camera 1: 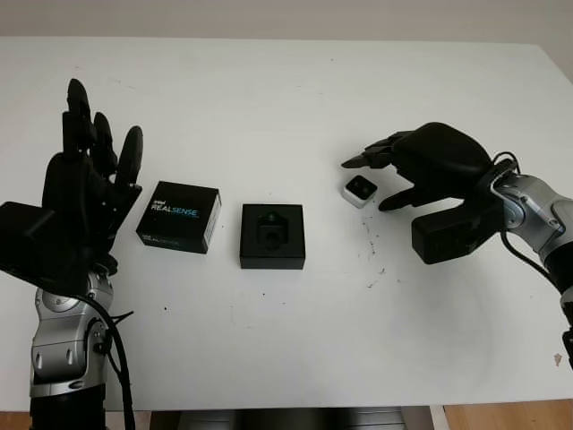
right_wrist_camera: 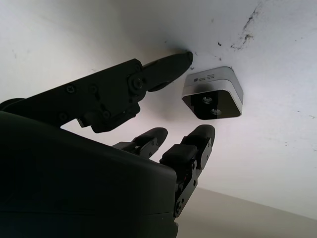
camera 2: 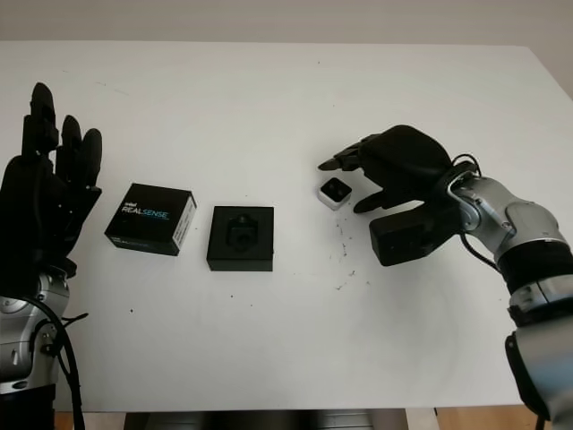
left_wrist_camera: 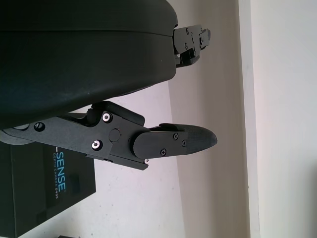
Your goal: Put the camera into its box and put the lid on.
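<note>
While the open box (camera 1: 272,236) and its printed lid (camera 1: 178,217) lie side by side left of the white worktop (camera 1: 286,340) centre, wide bare surface all round, the camera (camera 1: 360,189) sits farther back between the released right hand's (camera 1: 421,161) fingers (right_wrist_camera: 163,67), untouched, left hand (camera 1: 85,193) raised open near the left edge.

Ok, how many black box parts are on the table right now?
2. The printed RealSense lid lies near the raised, open left hand. The open box base sits just right of it, mid-table, apart from the lid. Nothing suggests another is hidden.
</note>
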Available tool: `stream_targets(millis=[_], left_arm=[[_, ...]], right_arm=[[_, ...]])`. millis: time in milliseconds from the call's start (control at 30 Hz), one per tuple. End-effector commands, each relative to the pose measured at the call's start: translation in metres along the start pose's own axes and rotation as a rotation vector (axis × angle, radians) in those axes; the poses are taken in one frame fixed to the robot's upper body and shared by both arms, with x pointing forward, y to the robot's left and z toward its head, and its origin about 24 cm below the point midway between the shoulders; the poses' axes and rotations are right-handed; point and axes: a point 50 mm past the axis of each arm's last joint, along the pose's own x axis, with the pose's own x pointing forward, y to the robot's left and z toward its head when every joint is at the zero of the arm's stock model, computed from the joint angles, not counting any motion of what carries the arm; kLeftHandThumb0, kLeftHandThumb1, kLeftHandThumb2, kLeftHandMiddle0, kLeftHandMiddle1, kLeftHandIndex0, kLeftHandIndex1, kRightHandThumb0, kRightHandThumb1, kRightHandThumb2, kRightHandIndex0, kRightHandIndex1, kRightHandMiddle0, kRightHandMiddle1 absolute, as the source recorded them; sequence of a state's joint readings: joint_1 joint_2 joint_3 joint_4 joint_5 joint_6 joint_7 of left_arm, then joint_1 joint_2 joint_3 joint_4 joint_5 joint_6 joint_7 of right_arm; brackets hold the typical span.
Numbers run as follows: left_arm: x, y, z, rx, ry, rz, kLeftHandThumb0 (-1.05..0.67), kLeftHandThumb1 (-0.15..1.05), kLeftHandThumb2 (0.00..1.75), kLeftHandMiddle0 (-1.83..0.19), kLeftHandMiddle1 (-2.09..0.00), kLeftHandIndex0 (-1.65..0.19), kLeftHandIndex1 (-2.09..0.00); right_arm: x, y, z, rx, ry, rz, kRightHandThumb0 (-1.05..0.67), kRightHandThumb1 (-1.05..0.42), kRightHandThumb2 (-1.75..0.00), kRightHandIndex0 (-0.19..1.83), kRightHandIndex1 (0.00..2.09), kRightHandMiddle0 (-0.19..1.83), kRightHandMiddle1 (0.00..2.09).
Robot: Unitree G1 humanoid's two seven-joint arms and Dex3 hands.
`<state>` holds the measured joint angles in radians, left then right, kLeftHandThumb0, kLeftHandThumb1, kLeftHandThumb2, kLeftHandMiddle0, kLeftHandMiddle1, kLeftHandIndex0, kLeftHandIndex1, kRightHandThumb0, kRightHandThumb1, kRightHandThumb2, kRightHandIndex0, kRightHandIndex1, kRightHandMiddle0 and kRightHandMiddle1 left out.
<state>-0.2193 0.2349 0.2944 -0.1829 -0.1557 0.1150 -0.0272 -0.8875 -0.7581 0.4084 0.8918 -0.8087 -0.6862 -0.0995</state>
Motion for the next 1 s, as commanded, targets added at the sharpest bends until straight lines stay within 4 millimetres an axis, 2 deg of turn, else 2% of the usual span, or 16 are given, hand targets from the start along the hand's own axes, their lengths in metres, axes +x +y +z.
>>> stream_targets(millis=[0, 800, 967], left_arm=[[-0.0033, 0.0040, 0.0006, 0.014, -0.004, 0.009, -0.45, 1.05, 0.40, 0.11, -0.06, 0.14, -0.06], [-0.0039, 0.0026, 0.0001, 0.014, 0.003, 0.007, -0.46, 1.05, 0.39, 0.11, -0.05, 0.15, -0.06], [-0.0040, 0.0023, -0.0002, 0.005, 0.003, 0.010, -0.45, 1.05, 0.39, 0.11, -0.05, 0.14, -0.06]], right_arm=[[0.0033, -0.0014, 0.0020, -0.001, -0.014, -0.009, -0.31, -0.83, -0.05, 0.55, 0.17, 0.57, 0.20], [0.0044, 0.0023, 0.0029, 0.080, -0.027, -0.037, -0.27, -0.84, -0.06, 0.59, 0.18, 0.59, 0.25], [0.0044, 0.0034, 0.0027, 0.078, -0.021, -0.018, -0.28, -0.87, -0.06, 0.53, 0.27, 0.36, 0.69]])
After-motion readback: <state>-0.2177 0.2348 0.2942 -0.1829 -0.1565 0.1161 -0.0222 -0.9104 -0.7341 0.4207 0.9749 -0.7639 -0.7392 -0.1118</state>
